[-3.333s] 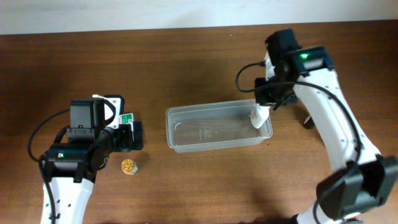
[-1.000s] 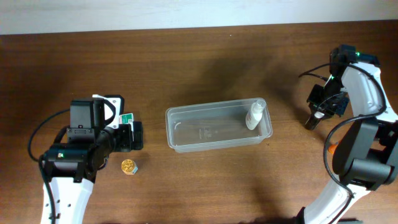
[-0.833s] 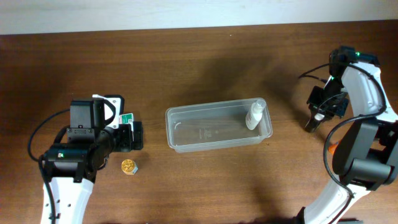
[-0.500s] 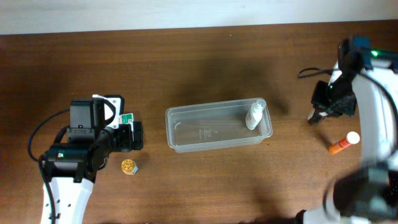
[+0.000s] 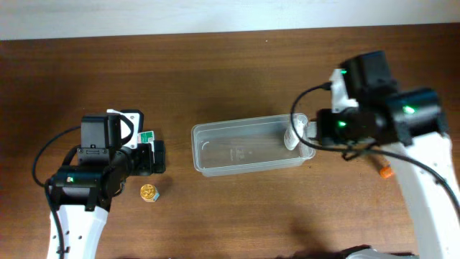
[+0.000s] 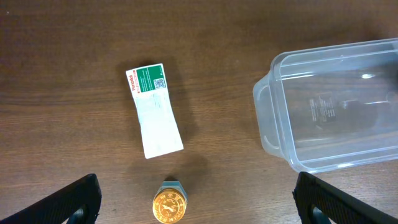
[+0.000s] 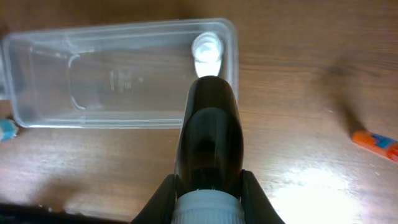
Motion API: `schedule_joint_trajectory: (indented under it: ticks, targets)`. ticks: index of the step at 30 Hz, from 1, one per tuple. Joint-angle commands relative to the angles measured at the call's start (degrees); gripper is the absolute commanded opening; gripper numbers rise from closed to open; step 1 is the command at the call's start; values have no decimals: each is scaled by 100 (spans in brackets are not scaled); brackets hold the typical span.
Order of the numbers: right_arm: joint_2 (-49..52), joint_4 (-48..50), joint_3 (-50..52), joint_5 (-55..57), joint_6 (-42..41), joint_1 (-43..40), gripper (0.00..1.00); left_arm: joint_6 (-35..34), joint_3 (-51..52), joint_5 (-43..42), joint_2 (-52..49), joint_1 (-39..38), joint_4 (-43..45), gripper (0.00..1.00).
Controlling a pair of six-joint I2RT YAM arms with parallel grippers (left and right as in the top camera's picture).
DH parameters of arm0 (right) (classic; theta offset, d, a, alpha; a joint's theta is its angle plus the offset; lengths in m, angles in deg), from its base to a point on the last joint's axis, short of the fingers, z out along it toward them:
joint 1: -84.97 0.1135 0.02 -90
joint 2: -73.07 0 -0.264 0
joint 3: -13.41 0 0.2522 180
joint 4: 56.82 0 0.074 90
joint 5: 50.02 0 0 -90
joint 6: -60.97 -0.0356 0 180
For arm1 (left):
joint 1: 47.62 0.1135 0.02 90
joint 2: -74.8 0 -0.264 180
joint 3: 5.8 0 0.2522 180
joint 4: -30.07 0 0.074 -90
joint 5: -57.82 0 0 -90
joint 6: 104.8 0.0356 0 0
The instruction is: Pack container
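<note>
The clear plastic container lies in the middle of the table, with a small white bottle standing at its right end. The container also shows in the right wrist view with the white bottle, and in the left wrist view. My right gripper is shut on a dark bottle with a white cap, held lengthwise above the container's right end. In the overhead view it is beside that end. My left gripper is open and empty, over the table left of the container.
A white and green card and a small gold-capped jar lie left of the container; the overhead view shows the card and the jar. An orange marker lies on the table at the right, partly hidden by my right arm in the overhead view.
My right arm has swung from the table's far right edge to the container's right end and now holds a dark bottle. The left arm has not moved.
</note>
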Motion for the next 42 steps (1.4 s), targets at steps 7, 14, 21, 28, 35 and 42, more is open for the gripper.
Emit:
schedule_joint_trajectory:
  ticks: [7,14,21,28,35,42]
  targets:
    - [752,1005,1375,57,-334,177,17,52,-109,-63,-9,35,-7,100]
    - [1025,1851,2247,57,-343,177,18,50,-109,-63,-9,35,-2,99]
    - [1056,2065,2393,57,-341,177,38,50,-109,-63,-9,35,-4,99]
    - [846,1786,1996,227,-343,173,42,52,-109,-63,-9,35,-4,99]
    - [81,957,610,1010,-820,-326,57,50,-109,-63,-9,35,-4,99]
    - [-326,719,310,1001,-817,-2190,76,52,-109,-63,-9,35,-4,99]
